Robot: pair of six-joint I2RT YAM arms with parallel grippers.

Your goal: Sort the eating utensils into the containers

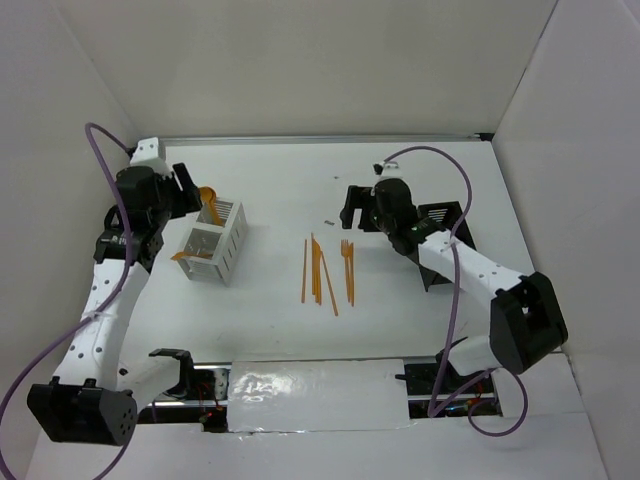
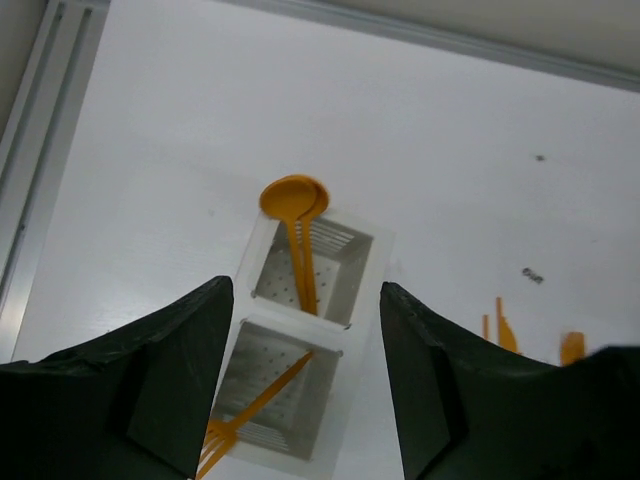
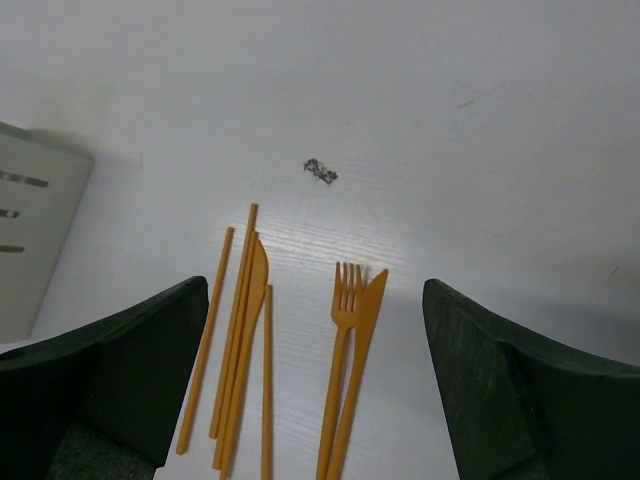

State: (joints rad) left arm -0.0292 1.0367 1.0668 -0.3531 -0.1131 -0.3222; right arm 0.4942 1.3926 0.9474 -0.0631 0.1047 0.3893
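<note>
Orange plastic spoons, seemingly two nested together, lean bowl-up in the compartment of the white caddy farther from the left hand. That hand hangs over the caddy with its fingers spread wide and nothing between them. In the compartment nearer that hand an orange fork lies slanted, its tines poking out over the rim. Across the white surface, the right hand is likewise fully open and empty, poised above the loose utensils that lie just ahead of and between its fingers. On its left are thin straight sticks and a knife bunched side by side. On its right a second fork touches another knife. A small dark speck sits on the surface beyond them. The black caddy rests behind the right hand, partly hidden by the arm, so its contents cannot be made out.
</note>
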